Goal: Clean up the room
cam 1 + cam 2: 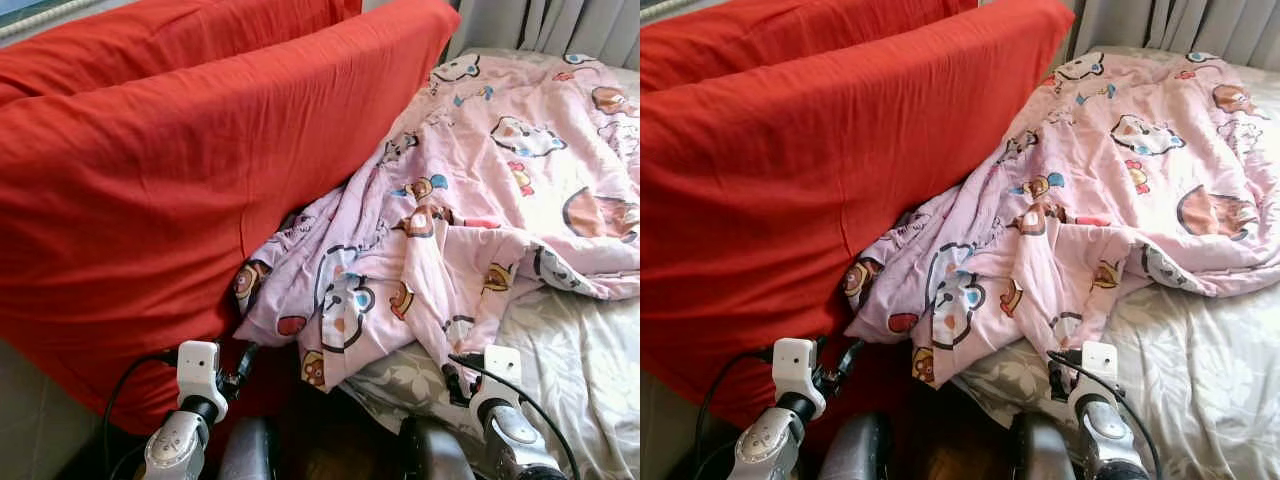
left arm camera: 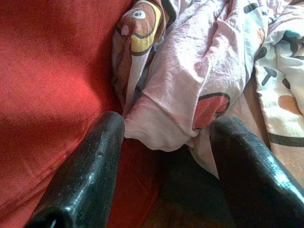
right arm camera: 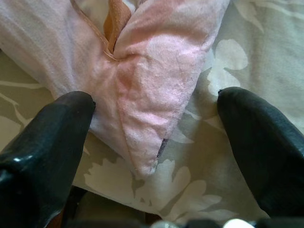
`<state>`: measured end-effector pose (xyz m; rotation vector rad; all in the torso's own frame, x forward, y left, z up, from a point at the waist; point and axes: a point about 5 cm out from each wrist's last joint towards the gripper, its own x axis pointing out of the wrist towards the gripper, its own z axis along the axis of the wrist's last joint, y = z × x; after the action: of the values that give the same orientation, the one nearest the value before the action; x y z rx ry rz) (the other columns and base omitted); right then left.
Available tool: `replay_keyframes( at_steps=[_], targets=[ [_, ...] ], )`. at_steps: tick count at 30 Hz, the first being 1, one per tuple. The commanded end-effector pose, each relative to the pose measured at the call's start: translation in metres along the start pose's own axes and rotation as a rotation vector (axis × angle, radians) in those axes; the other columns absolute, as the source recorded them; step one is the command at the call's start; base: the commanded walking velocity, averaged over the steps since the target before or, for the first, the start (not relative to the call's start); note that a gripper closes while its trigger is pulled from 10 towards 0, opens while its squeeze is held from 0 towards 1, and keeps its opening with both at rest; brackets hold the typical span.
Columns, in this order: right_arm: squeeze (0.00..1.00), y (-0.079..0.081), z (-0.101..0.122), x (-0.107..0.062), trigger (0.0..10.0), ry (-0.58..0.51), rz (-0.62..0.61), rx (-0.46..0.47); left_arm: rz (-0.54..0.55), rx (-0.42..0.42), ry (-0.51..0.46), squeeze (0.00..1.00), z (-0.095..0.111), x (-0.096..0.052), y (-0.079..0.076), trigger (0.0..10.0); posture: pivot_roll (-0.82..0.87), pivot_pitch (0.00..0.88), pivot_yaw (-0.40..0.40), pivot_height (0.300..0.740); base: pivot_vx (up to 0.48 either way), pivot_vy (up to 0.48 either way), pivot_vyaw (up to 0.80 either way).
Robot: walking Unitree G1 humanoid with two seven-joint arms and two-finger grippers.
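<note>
Pink cartoon-print duvet [image 1: 470,200] lies crumpled across the bed, spreading from about 6 o'clock up to 2 o'clock in the head views. Its lower edge hangs in folds over the near corner of the bed. Printed figures: bears and round-eared animals in brown, blue and red on pale pink.

Red cushion [image 1: 180,180], large and upright, fills the 9 to 12 o'clock part of the scene. A second red cushion [image 1: 150,40] stands behind it at 11 o'clock. The duvet's left folds press against the front cushion's lower right face.

Grey floral bedsheet [image 1: 570,370] is exposed at 4 to 5 o'clock, below the duvet. Grey curtains [image 1: 560,25] hang at 1 o'clock behind the bed.

Left claw [image 2: 166,156]: wide, both black fingers [image 2: 90,171] spread apart. Between the tips sits a rounded pink fold of the duvet with a red patch on it. One finger lies against the red cushion fabric; the other sits against the duvet. Whether either finger presses the fold cannot be told. Nothing is clamped.

Right claw [image 3: 154,135]: wide, fingers [image 3: 50,137] well apart. A pointed pink corner of the duvet, with a stitched hem, lies on the floral sheet between the tips, reaching toward the camera. One finger is touching or just beside the corner's edge; the other stands clear over the sheet. Not gripped.

Both silver wrists show at 6 to 7 o'clock and 5 o'clock in the head views, with black cables looping from each.
</note>
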<state>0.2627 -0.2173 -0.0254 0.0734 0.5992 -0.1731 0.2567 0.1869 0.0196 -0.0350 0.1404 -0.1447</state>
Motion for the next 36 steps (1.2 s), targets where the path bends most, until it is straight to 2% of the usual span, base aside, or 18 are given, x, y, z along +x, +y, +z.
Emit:
replay_keyframes(
  at_steps=[1,5,6,7,8,9,10,18,36],
  targets=[
    [0.0,0.001,0.0,0.001,10.0,0.009,0.007,-0.003,-0.007,0.015,0.018,0.0,-0.002,-0.004,0.003,10.0,0.17,0.162,0.048,0.591,0.0,0.0,0.0],
    [0.0,0.003,0.004,0.001,10.0,-0.007,0.009,0.005,-0.01,0.015,0.026,0.0,-0.003,-0.006,0.003,10.0,0.17,0.169,0.051,0.591,0.0,0.0,0.0],
    [0.0,0.004,0.006,0.002,9.0,-0.019,0.014,0.014,-0.011,0.015,0.028,0.0,-0.003,-0.006,0.002,10.0,0.17,0.169,0.051,0.591,0.0,0.0,0.0],
    [0.0,0.005,0.008,0.002,7.0,-0.034,0.021,0.023,-0.011,0.014,0.029,0.0,-0.003,-0.007,0.002,10.0,0.17,0.169,0.051,0.591,0.0,0.0,0.0],
    [0.0,0.006,0.009,0.002,2.0,-0.037,0.024,0.025,-0.011,0.014,0.032,0.0,-0.004,-0.007,0.002,10.0,0.17,0.17,0.051,0.591,0.0,0.0,0.0],
    [0.0,0.006,0.009,0.002,2.0,-0.039,0.026,0.025,-0.011,0.013,0.033,0.0,-0.004,-0.008,0.002,10.0,0.17,0.17,0.051,0.591,0.0,0.0,0.0],
    [0.0,0.008,0.011,0.003,0.0,-0.049,0.035,0.033,-0.011,0.012,0.036,0.0,-0.004,-0.008,0.002,10.0,0.17,0.168,0.049,0.591,0.0,0.0,0.0],
    [0.0,0.018,0.011,0.003,0.0,-0.054,0.076,0.04,-0.011,0.007,0.045,0.0,-0.005,-0.007,0.001,10.0,0.17,0.17,0.047,0.591,0.0,0.0,0.0],
    [0.0,0.022,0.001,0.002,0.0,-0.003,0.098,0.019,-0.016,-0.015,0.062,0.0,-0.011,-0.007,-0.002,10.0,0.16,0.171,0.039,0.591,0.0,0.0,0.0]
  ],
)
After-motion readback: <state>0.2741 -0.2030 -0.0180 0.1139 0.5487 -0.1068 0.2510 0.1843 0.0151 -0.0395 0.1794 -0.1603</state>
